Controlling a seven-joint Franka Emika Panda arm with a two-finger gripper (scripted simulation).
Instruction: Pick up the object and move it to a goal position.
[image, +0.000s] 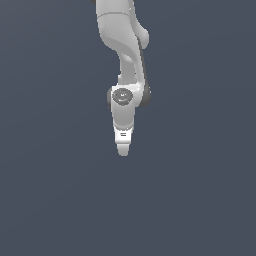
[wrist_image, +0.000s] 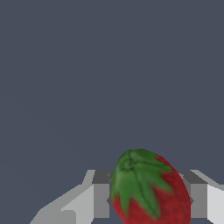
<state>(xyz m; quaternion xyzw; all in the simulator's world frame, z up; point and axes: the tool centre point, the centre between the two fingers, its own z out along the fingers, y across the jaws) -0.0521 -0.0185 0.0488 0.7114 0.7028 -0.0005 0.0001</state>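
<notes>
Strawberry (wrist_image: 151, 190) gripped between fingers (wrist_image: 101, 199) of white hand (image: 123, 150), plain grey backdrop.

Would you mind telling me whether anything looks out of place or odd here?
Nothing stands out. The strawberry sits whole between the pincer fingers in the wrist view; the exterior view hides it behind the arm.

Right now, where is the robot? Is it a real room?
Probably not: it looks like a computer simulation. Everything around is one flat grey-blue backdrop, the white arm looks smooth and drawn, and the gripper has a painted-looking strawberry between its fingers.
</notes>
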